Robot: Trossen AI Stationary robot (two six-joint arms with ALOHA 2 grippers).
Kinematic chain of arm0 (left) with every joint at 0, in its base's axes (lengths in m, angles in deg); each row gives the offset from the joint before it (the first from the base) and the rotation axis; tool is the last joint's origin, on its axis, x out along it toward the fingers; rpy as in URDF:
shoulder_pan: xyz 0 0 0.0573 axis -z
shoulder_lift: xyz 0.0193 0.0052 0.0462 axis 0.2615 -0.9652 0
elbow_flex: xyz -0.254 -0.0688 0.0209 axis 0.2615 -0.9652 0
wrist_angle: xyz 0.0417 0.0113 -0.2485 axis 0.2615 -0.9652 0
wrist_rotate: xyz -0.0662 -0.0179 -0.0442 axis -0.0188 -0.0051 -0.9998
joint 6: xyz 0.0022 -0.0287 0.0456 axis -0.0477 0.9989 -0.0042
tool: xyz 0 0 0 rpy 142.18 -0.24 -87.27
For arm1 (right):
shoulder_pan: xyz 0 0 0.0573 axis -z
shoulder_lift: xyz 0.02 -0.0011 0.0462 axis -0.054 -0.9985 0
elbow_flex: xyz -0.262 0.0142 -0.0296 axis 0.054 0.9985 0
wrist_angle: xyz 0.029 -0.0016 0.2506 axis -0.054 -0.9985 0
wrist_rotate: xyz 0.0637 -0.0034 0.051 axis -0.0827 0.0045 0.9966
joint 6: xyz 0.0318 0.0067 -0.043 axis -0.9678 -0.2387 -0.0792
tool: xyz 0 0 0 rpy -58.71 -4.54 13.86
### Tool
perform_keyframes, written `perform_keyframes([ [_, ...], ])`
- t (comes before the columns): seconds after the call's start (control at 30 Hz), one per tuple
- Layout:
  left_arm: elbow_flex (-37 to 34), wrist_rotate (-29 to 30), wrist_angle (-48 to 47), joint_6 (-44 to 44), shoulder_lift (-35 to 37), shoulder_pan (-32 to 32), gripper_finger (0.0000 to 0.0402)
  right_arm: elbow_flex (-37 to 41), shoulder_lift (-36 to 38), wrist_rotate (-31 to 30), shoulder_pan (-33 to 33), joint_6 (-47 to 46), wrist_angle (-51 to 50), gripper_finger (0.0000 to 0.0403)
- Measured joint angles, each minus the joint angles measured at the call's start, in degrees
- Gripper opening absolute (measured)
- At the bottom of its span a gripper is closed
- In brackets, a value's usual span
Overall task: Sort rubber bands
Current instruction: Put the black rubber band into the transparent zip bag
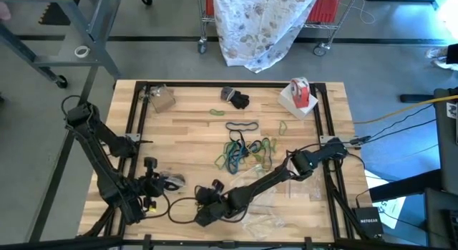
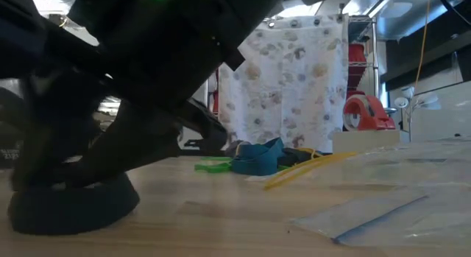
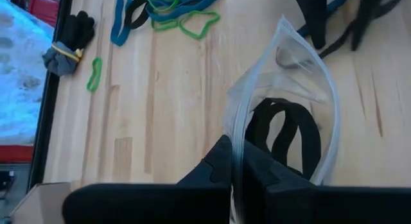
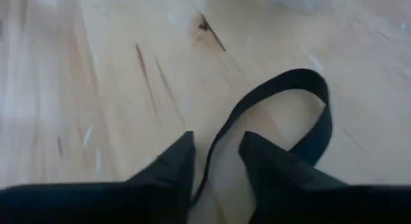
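While the left end effector (image 3: pixel 236 179) pinches a clear bag (image 3: pixel 302 89), the right end effector (image 4: pixel 217 161) is open around a black band (image 4: pixel 302 83).

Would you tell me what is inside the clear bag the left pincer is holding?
Black rubber bands lie inside the clear bag clamped by the left pincer. The pincer covers the bag's lower part.

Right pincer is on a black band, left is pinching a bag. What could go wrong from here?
1. In the right wrist view, the black band sits between the right pincer fingers, not yet caught; it may slip out.
2. The left pincer grips only the clear bag edge; the floppy mouth could sag shut.
3. The black bands already inside lie near the opening and might spill.
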Motion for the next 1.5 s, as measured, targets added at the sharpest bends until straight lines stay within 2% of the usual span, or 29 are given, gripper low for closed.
perform_keyframes([
  [0.17,0.00,1.31,-0.02,-1.38,0.00,0.00,0.0000,0.08,0.05,-0.62,0.10,-0.04,-0.16,0.0032],
  [0.23,0.00,1.61,0.04,-2.17,0.00,0.00,0.0000,0.11,0.13,-0.44,0.15,-0.07,-0.01,0.0009],
  [0.37,0.00,1.73,0.07,-2.50,0.00,0.00,0.0000,-0.89,0.02,-0.80,-0.24,-1.15,-0.72,0.0017],
  [0.53,0.00,1.73,0.40,-2.41,0.00,0.00,0.0000,-2.01,-0.04,2.56,-0.07,-2.84,-1.04,0.0020],
  [0.63,0.00,1.73,1.27,-2.46,0.00,0.00,0.0000,-2.08,-0.06,3.35,0.06,-3.34,-0.75,0.0036],
  [0.77,0.00,1.73,1.19,-0.54,0.00,0.00,0.0000,-2.13,1.23,6.65,0.37,-2.21,-2.35,0.0091],
  [0.93,0.00,1.73,1.18,1.82,0.00,0.00,0.0000,-5.65,3.57,7.30,-0.10,0.69,-12.71,0.0172],
  [1.03,-0.02,1.73,1.21,2.36,0.00,0.02,0.0000,-9.48,4.79,6.90,0.04,2.56,-20.03,0.0204],
  [1.13,-0.02,1.73,1.38,3.56,0.00,0.00,0.0000,-11.75,4.85,4.02,0.09,3.16,-23.72,0.0220],
  [1.27,-0.02,1.73,1.42,4.12,0.00,0.00,0.0000,-10.65,4.81,2.53,0.54,2.59,-23.84,0.0225],
  [1.4,-0.02,1.71,1.39,4.05,0.00,0.02,0.0000,-7.63,4.74,3.59,1.13,-0.68,-23.65,0.0225],
  [1.5,-0.02,1.73,1.38,4.02,0.00,0.02,0.0000,-4.92,4.75,6.36,2.08,-1.53,-19.14,0.0225],
])
